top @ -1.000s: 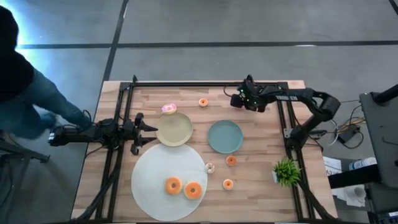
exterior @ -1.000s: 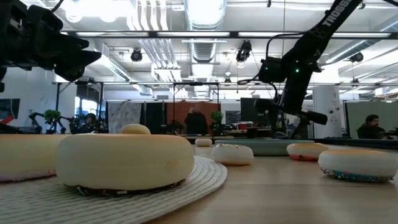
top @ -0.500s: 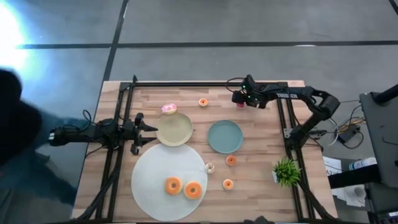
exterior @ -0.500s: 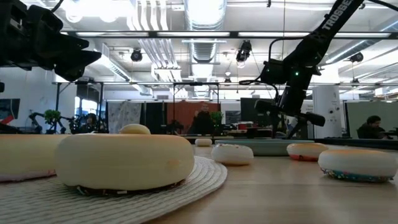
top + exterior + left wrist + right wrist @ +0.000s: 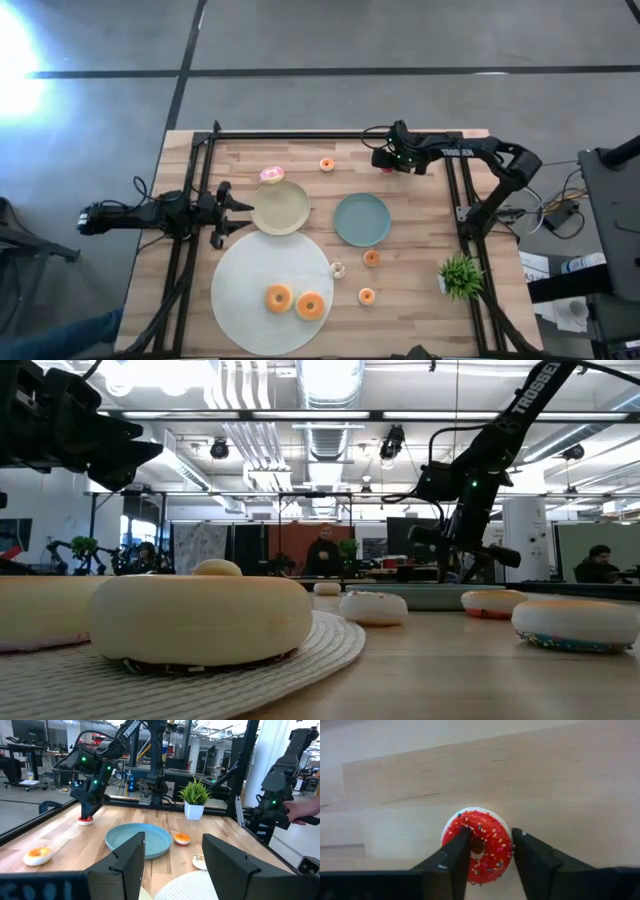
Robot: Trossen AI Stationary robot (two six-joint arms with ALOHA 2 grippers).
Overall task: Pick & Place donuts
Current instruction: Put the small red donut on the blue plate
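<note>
The right end effector (image 5: 487, 852) is reaching down over the red donut (image 5: 479, 845), its fingers straddling the ring without clearly clamping it. That donut is lying on the table (image 5: 430, 230) beyond the teal plate (image 5: 361, 219). The left end effector (image 5: 172, 865), fingers apart, is waiting beside the cream plate (image 5: 280, 207).

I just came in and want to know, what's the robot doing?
It's picking up toy donuts. The right hand is down at the table's far edge with its fingers around a small red donut, which is on the wood. The left hand waits open beside the cream plate. Other donuts lie untouched.
</note>
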